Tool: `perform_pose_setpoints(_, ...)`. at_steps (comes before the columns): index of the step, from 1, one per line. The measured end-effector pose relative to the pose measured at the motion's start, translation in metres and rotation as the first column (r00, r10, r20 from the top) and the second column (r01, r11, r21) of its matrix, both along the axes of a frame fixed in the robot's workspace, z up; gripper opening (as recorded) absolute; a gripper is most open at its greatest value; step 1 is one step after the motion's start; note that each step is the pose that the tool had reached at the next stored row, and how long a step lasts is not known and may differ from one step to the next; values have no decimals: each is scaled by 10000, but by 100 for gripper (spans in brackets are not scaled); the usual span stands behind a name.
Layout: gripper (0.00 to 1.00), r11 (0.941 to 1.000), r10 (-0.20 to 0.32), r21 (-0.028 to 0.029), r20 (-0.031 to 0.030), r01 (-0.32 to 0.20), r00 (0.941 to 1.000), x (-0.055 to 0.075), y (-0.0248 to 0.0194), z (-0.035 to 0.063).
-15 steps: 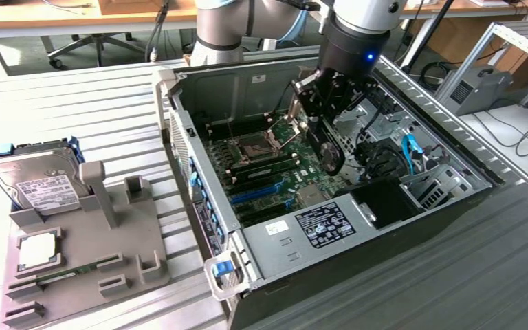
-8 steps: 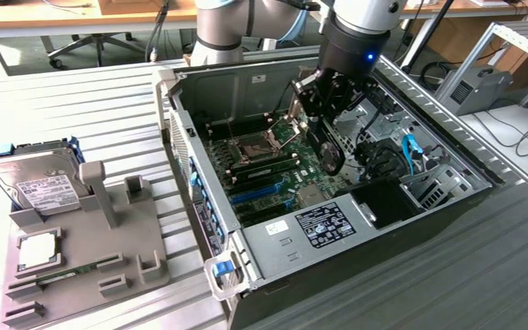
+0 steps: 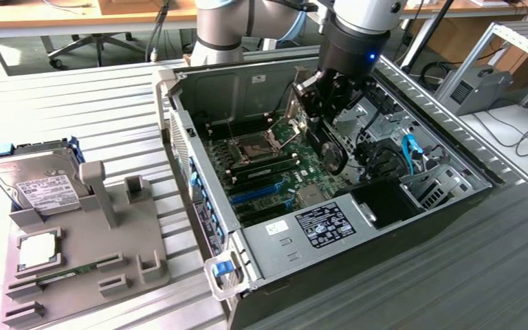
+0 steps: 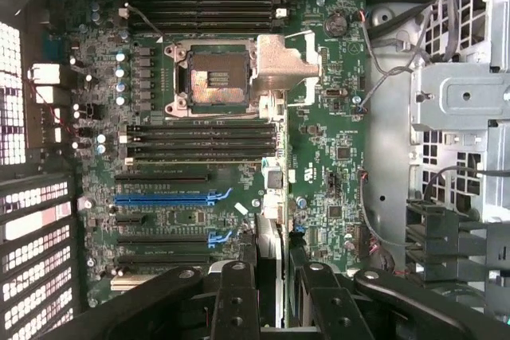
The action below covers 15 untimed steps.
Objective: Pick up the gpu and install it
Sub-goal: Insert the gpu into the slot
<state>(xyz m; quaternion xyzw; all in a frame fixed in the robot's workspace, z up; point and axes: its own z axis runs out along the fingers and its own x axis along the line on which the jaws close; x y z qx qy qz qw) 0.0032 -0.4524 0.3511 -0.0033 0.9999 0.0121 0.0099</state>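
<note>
End effector down inside open case, clenched on gpu. Gpu hanging edge-down below the fingers, dark face with round fan turned to the exterior view's left and near side, over motherboard. Cannot tell whether lower edge touches the board. Held on the exterior view's right of socket, close to the cable and drive-cage side of the case.

From the wrist: end effector with black fingers pressed on either side of gpu, card seen edge-on as a thin pale strip. Motherboard spread beneath, socket open, blue slot off to one side of the card, apart from it.

Case lying on its side on bench, power supply at its near end. On the exterior view's left of case, well apart: grey fixture on bench, hard drive in blue frame at its far end, memory stick low in a groove.
</note>
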Motion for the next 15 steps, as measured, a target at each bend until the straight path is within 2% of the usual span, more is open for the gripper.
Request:
perform_pose_setpoints(5, 26, 9971, 761, -1, 0, -761, 9971, 0, 0, 0)
perform_pose_setpoints(15, 26, 9872, 1594, -1, 0, -1594, 9872, 0, 0, 0)
